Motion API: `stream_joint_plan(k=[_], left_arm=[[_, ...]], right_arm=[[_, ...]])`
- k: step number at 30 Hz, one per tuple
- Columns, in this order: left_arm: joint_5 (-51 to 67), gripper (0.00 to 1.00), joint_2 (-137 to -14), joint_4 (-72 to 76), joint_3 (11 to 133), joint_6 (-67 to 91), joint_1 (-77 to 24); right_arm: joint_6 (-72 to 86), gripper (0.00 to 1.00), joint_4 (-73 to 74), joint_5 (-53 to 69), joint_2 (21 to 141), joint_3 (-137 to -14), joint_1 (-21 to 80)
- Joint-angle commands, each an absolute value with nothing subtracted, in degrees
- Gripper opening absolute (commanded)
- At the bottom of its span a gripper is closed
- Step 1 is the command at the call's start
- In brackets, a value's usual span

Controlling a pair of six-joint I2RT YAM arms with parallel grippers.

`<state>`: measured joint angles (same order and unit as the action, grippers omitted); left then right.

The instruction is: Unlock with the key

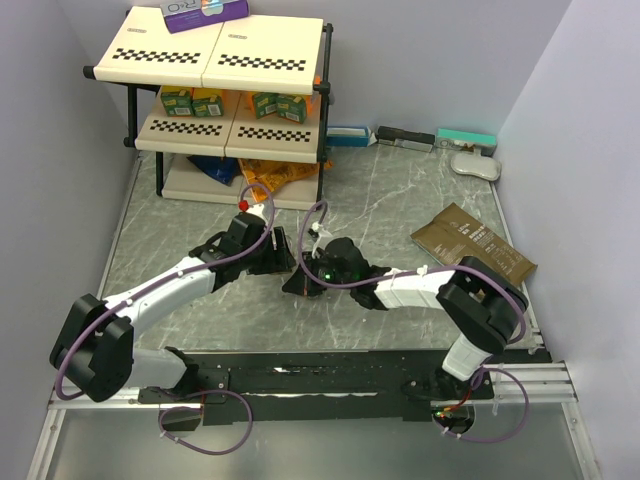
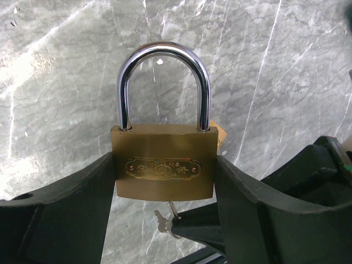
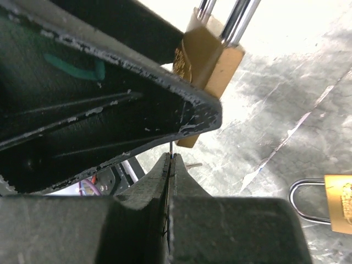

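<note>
The larger brass padlock (image 2: 163, 165) stands upright, its chrome shackle (image 2: 164, 60) seated in the body at both ends. My left gripper (image 2: 164, 184) is shut on it, one dark finger (image 2: 82, 206) on each side of the body. From below, my right gripper (image 3: 171, 160) is shut on the key (image 2: 174, 211), whose thin blade (image 3: 171, 148) points up into the padlock's underside (image 3: 206, 55). A second small key (image 2: 160, 221) dangles beside it. In the top view both grippers (image 1: 283, 255) (image 1: 305, 280) meet mid-table and hide the lock.
A smaller brass padlock (image 3: 336, 201) lies on the marble table to the right. A three-tier shelf (image 1: 225, 90) with boxes stands at the back left, a brown packet (image 1: 472, 245) lies at the right, and small boxes (image 1: 435, 137) line the back wall.
</note>
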<state>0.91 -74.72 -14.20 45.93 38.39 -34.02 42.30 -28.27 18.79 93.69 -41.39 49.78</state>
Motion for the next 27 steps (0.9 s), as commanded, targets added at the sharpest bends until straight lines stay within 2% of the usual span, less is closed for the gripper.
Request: stream_joint_plan(k=[1,27], left_arm=[[2.46,0.01,-72.07,-8.35,46.67,39.11,-33.84],[4.22,0.01,-72.69,-7.21,46.49,39.02,-33.84]], right_arm=[[42.01,0.00,-30.67,18.81,94.04,-44.30,48.43],[42.63,0.00,-31.11,16.08,96.94,-47.11,47.37]])
